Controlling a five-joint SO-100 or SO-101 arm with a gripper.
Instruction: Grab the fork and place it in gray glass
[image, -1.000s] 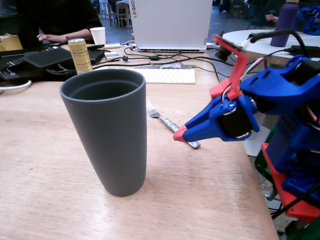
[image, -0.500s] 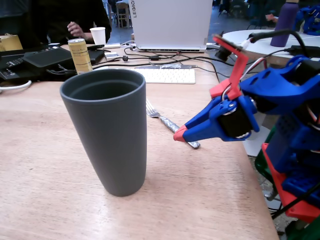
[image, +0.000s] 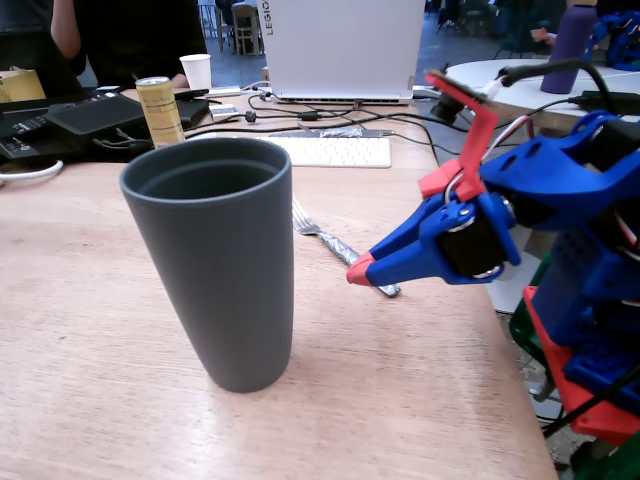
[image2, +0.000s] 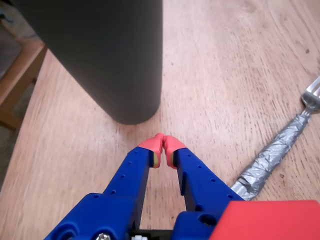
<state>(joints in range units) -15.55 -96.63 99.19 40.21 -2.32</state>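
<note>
The gray glass stands upright on the wooden table, left of centre in the fixed view; its lower wall fills the top left of the wrist view. The fork lies flat behind and to the right of it, tines pointing away, its handle wrapped in crinkled foil. My blue gripper with red tips hovers above the table near the handle's near end, shut with nothing in it. In the wrist view the gripper points at the glass's base, and the fork lies off to the right.
A white keyboard, cables and a laptop lie behind the fork. A yellow can and a small white cup stand at the back left. A person sits behind them. The table's right edge is close to the arm.
The arm, fork and glass have not moved. Only the person at the back left has shifted.
</note>
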